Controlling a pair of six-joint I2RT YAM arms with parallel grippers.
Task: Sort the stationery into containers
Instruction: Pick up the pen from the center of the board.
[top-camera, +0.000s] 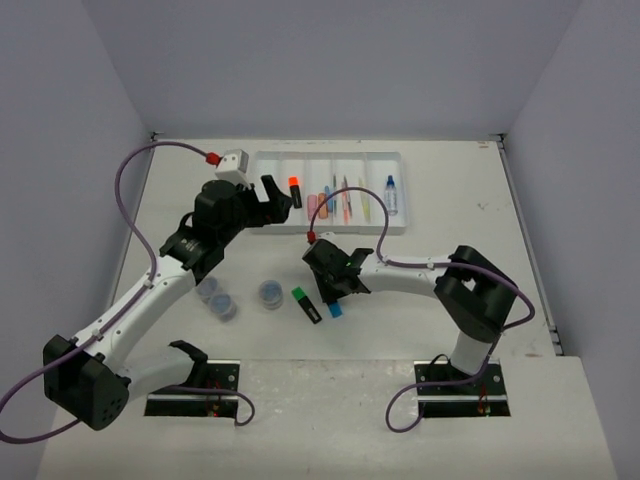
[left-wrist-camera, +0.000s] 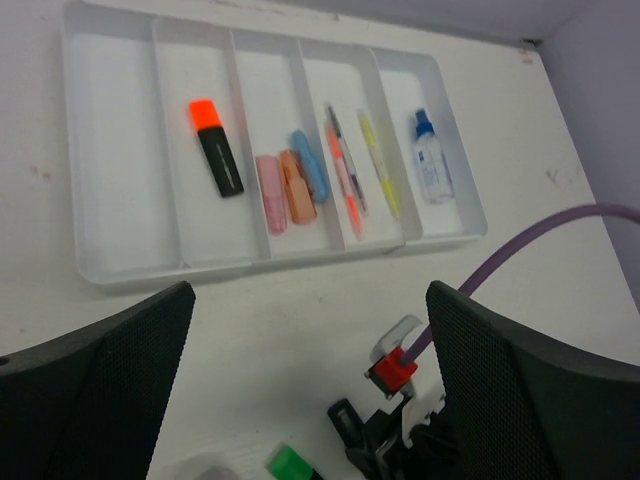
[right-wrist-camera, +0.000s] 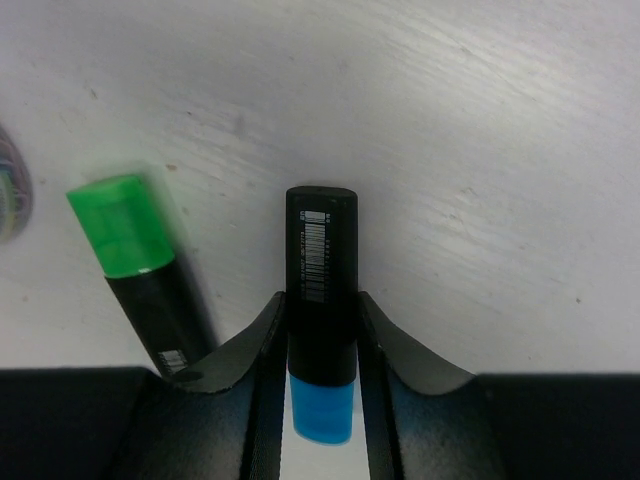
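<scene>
Item one: grip. The right fingers are closed against both sides of the blue highlighter, clamping its black body just ahead of the cap. We cannot tell whether it rests on the surface or is raised off it.

Item two: axis and heading. In the right wrist view the highlighter's long axis runs straight along the gap between the fingers, in line with their reach. The blue cap points back toward the wrist, and the barcoded butt end points outward, past the fingertips. From above only the cap shows, on the near side of the hand. The body is hidden, so we cannot read its exact bearing against the tray.

Item three: neighbour. The green highlighter lies just beside it, tilted and apart from the blue one. Its body end comes close to the outer side of one finger, and we cannot confirm contact.

Item four: destination. The tray sits toward the far edge, its compartments running near to far. The left fingers are spread wide with nothing between them. They hover at the tray's near side, well apart from the blue highlighter, so the right arm is the nearer one.

Judgement: the coming move calls for a lift clear of the green highlighter, a carry toward the far edge, and alignment of the long axis with a compartment.
</scene>
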